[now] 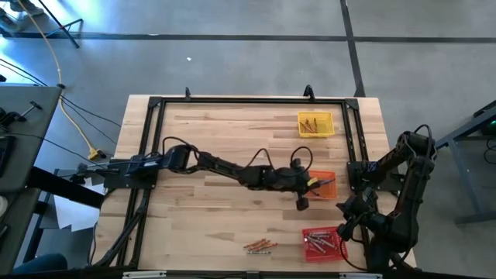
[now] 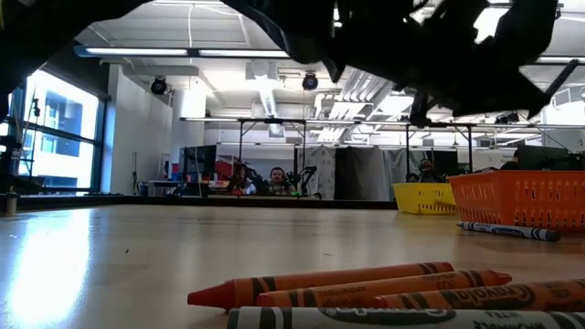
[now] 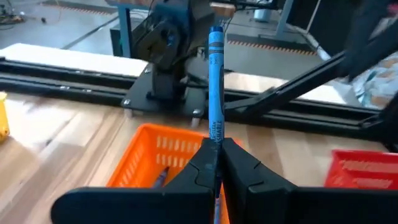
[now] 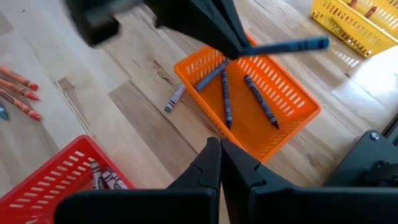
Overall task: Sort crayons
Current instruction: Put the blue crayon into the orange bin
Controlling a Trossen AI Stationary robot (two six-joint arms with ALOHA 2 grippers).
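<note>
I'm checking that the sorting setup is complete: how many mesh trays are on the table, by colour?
Yellow tray: 1
Orange tray: 1
Red tray: 1
Total: 3

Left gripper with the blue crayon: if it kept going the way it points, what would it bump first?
Probably the orange tray. The left gripper, shut on the blue crayon, points over it toward the right arm's base beyond. Depth is unclear.

Orange crayons (image 2: 366,285) lie nearest; beyond, a blue crayon (image 2: 508,230) beside the orange tray (image 2: 516,198).
</note>
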